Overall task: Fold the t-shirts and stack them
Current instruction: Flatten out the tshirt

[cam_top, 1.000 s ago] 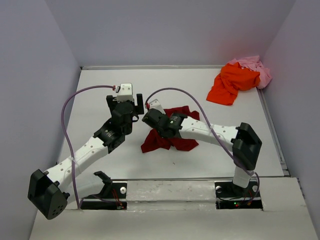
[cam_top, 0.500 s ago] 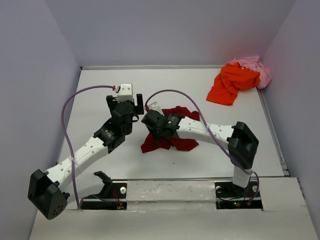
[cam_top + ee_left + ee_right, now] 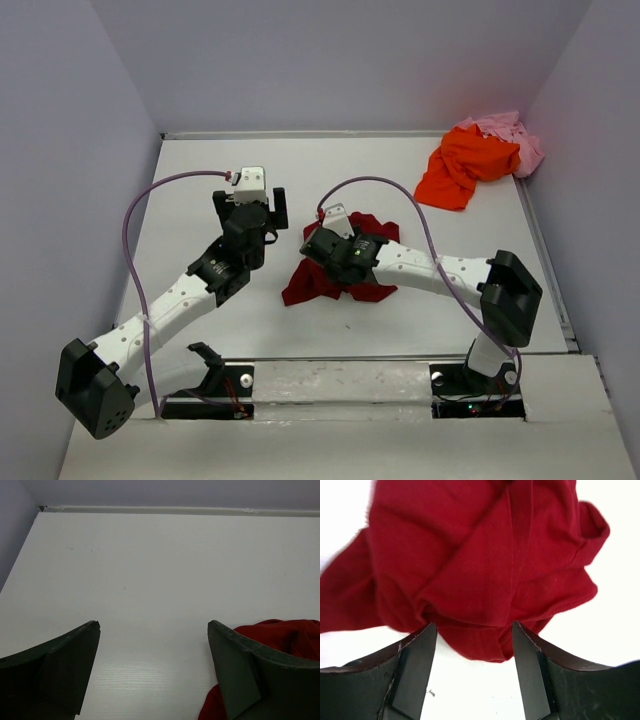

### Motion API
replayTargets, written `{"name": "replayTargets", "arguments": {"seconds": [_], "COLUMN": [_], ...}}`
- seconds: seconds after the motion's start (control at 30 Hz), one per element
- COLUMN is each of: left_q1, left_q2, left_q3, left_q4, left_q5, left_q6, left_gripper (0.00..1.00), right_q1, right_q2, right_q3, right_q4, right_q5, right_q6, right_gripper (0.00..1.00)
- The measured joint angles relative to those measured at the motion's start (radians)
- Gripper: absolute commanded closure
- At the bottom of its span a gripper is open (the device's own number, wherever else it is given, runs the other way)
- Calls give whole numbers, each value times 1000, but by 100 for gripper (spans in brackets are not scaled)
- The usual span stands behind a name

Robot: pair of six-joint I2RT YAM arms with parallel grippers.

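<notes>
The dark red t-shirt [image 3: 306, 286] lies crumpled at the table's middle, partly hidden under my right wrist. In the right wrist view its bunched edge [image 3: 480, 580] lies on the table just ahead of my right gripper [image 3: 474, 625], which stands open with nothing held. My right gripper [image 3: 325, 243] hovers over that shirt. My left gripper [image 3: 250, 200] is open to the left of it, over bare table. In the left wrist view, red cloth [image 3: 290, 632] shows behind the right finger of the left gripper [image 3: 154, 625]. The orange t-shirt [image 3: 462, 165] lies heaped on the pink one [image 3: 512, 133] in the far right corner.
Grey walls close in the white table [image 3: 200, 170] on the left, back and right. A purple cable [image 3: 135, 215] arcs off the left arm, and another [image 3: 400, 195] loops over the right arm. A raised white ledge [image 3: 340, 385] with both arm bases runs along the near edge.
My right gripper has opened and let go of the dark red shirt, then drawn back to the right. The left arm has not moved.
</notes>
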Motion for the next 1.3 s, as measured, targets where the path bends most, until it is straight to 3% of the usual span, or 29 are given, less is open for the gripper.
{"name": "replayTargets", "arguments": {"seconds": [0.53,1.03,1.2,1.3], "left_q1": [0,0,0,0], "left_q2": [0,0,0,0], "left_q3": [0,0,0,0], "left_q4": [0,0,0,0], "left_q5": [6,14,17,17], "left_q6": [0,0,0,0], "left_gripper": [1,1,1,1], "right_q1": [-117,-122,-122,-122], "right_q2": [57,97,97,97], "right_q3": [-77,-85,-85,-86], "right_q4": [-7,75,94,97], "right_q5": [69,-22,-41,-46], "right_q6": [132,116,113,109], "right_gripper": [37,75,98,100]}}
